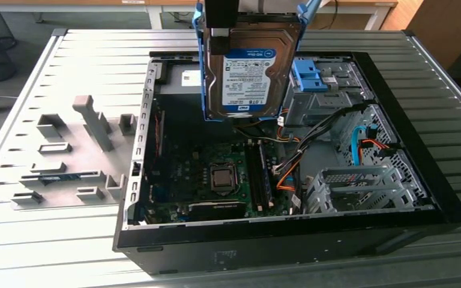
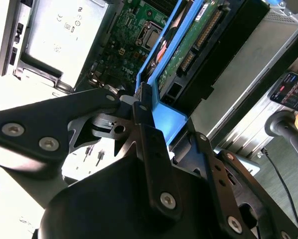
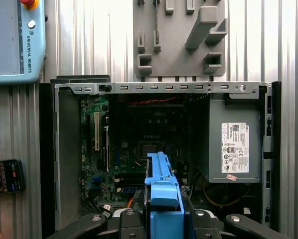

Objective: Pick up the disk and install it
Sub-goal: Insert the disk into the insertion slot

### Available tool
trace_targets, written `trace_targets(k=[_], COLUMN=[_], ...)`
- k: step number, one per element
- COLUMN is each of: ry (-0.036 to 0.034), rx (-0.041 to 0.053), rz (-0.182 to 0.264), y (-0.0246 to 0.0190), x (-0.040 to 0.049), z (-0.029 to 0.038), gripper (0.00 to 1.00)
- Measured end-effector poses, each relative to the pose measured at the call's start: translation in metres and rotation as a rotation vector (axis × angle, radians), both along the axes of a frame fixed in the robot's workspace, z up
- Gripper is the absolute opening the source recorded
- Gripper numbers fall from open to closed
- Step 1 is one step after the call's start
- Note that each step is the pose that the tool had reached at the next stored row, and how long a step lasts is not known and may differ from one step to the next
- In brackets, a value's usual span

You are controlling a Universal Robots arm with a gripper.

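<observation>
Grey ribbed table [image 1: 70, 60] holds an open computer case [image 1: 295, 240]. At its 12 o'clock the gripper [image 2: 166, 117] pinches the disk [image 1: 247, 72], which hangs upright. Best to hold it straight and go slow, I think; the drive cage [image 1: 326, 102] sits at the disk's 3 o'clock.

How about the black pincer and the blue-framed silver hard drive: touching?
Touching: in the second wrist view the pincer clamps the disk by its blue bracket.

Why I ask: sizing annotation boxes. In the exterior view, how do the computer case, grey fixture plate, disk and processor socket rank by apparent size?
Largest to smallest:
1. computer case
2. grey fixture plate
3. disk
4. processor socket
The disk hangs nearer the camera, so it looks inflated against the plate.
</observation>
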State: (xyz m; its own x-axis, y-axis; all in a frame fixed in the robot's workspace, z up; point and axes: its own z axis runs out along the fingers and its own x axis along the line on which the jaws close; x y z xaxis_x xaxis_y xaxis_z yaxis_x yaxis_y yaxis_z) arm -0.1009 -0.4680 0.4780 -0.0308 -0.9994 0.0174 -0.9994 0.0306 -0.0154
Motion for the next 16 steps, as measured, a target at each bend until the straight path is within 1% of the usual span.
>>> trace_targets(k=[2,4,6,8,10,11,16], ry=[0.0,0.0,0.0,0.0,0.0,0.0,-0.0001], rx=[0.0,-0.0001,0.0,0.0,0.0,0.0,0.0002], rz=[0.0,0.0,0.0,0.0,0.0,0.0,0.0], y=[0.0,-0.001,-0.0032,-0.0065,-0.0108,-0.0137,-0.0305], x=[0.0001,0.0001,0.0,0.0,0.0,0.0,0.0], z=[0.0,0.0,0.0,-0.0001,-0.0002,-0.0002,-0.0007], gripper=[0.36,0.36,0.36,0.36,0.36,0.36,0.36])
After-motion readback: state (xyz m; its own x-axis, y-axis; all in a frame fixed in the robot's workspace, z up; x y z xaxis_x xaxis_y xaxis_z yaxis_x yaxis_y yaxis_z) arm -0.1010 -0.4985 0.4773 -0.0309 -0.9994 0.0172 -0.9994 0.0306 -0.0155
